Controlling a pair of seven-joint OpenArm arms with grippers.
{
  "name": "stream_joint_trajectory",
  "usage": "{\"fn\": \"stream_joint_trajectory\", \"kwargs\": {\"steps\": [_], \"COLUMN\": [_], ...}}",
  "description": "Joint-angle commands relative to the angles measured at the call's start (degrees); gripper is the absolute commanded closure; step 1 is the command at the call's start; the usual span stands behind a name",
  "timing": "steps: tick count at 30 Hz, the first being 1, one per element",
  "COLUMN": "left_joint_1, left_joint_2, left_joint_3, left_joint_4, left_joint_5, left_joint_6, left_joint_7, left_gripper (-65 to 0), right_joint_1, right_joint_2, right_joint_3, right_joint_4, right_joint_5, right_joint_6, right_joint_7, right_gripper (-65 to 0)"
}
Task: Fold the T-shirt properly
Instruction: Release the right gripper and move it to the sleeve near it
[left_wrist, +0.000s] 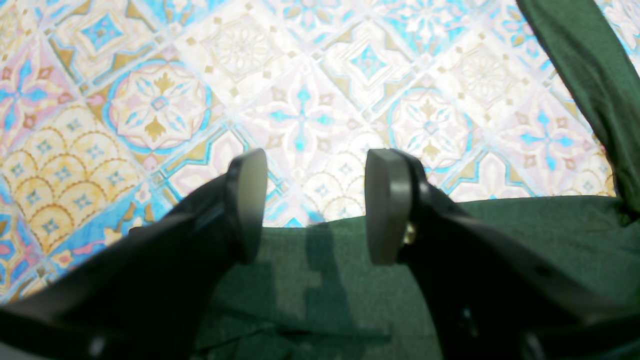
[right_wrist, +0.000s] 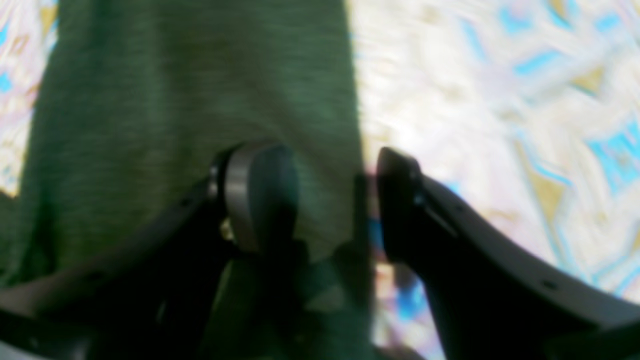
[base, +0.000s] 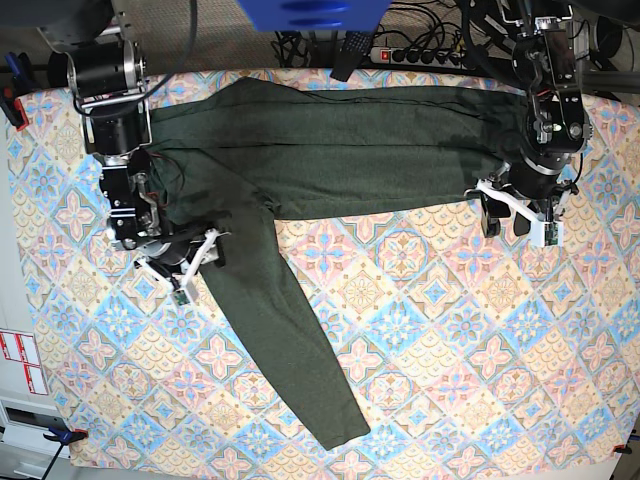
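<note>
**A:** What do your jaws look like right now?

**B:** On my left gripper the jaws stand apart with nothing between them. Through the gap I see patterned cloth and, nearer the camera, a green hem. The pads hang above the edge of the T-shirt, not pinching it as far as I can tell.

**A:** And the other side?

**B:** My right gripper has its jaws spread wide too. The wrist view is blurred, but one jaw sits over green fabric and the other over bare tablecloth, so they straddle the edge of a sleeve. I can't tell whether either pad touches the knit.

**A:** Where do the grippers sit overall?

**B:** In the base view the left gripper is at the right end of the shirt, at its near edge. The right gripper is on the left side, just beside the top of the sleeve that runs away diagonally.

**A:** How is the shirt lying?

**B:** It lies flat on the table, its body a long band across the far side, running left to right. One long sleeve trails from the left part of the body down toward the near middle, ending just short of the near edge. The fabric shows a few soft creases near the left shoulder.

**A:** Anything else around?

**B:** A power strip and cables lie beyond the far edge.
</note>
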Motion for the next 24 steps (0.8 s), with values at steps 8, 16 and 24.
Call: {"fn": "stream_joint_trajectory", "kwargs": {"steps": [8, 16, 24], "left_joint_1": [0.06, 0.06, 0.06], "left_joint_2": [-0.55, -0.55, -0.55], "left_joint_3": [-0.19, -0.19, -0.19], "left_joint_4": [1.11, 1.11, 1.11], "left_joint_5": [-0.38, -0.38, -0.38], "left_joint_6": [-0.1, -0.1, -0.1], "left_joint_7": [-1.22, -1.22, -1.22], "left_gripper": [-30.9, -30.8, -30.8], "right_joint_1": [0.5, -4.43, -16.91], "right_joint_2": [-0.7, -0.7, -0.61], "right_joint_3": [-2.47, -2.47, -2.38], "right_joint_4": [0.63, 18.21, 38.61], "right_joint_5": [0.67, 0.94, 0.76], "right_joint_6": [1.15, 1.15, 1.24], "right_joint_7": [-1.43, -2.22, -8.55], "right_gripper": [-4.0, 0.0, 0.0]}}
